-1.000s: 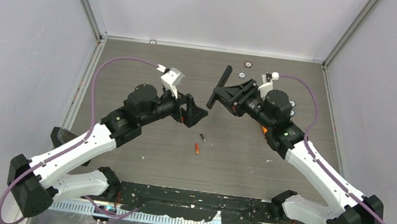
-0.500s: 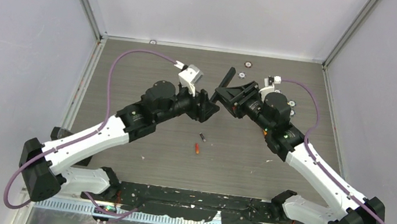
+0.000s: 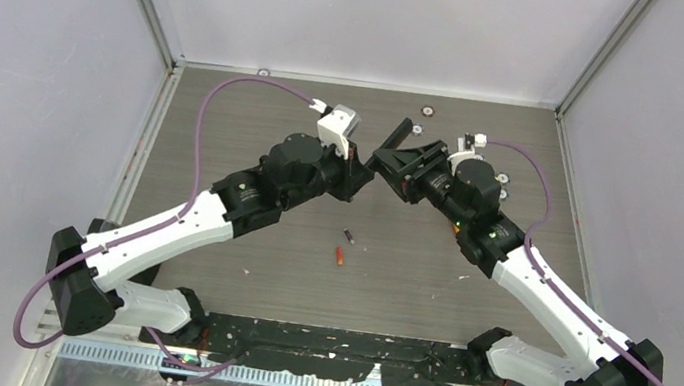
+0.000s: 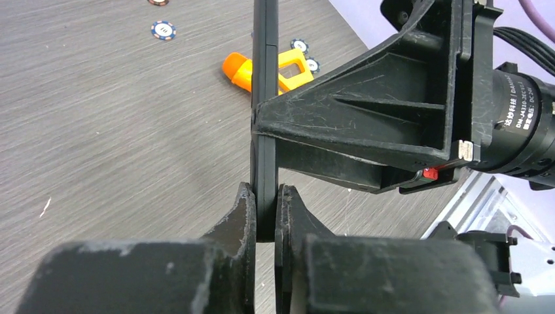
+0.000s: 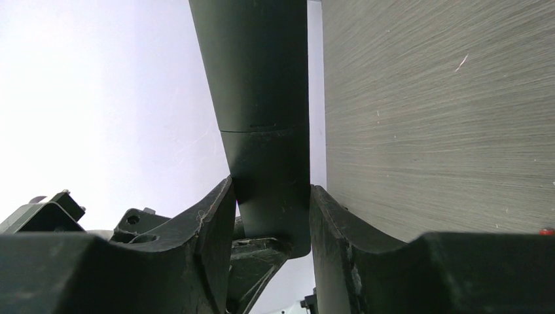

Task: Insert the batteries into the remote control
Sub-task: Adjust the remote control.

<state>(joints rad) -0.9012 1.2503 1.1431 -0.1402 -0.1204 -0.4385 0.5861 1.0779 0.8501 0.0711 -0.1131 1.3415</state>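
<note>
Remote control (image 4: pixel 264 98): held above table (image 3: pixel 227 116) by both arms; left gripper (image 4: pixel 264 209) pinches its flat faces, right gripper (image 5: pixel 269 203) clasps its edges, probably passing it to the left gripper; red-orange battery (image 3: pixel 339 256) and grey battery (image 3: pixel 348 235) lie loose below.

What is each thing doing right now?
Remote: held up, gripped by both grippers.
Left gripper: shut on the remote's flat faces.
Right gripper: shut on the remote.
Red battery: lying loose.
Grey battery: lying loose.
Flashlight: lying down.
</note>
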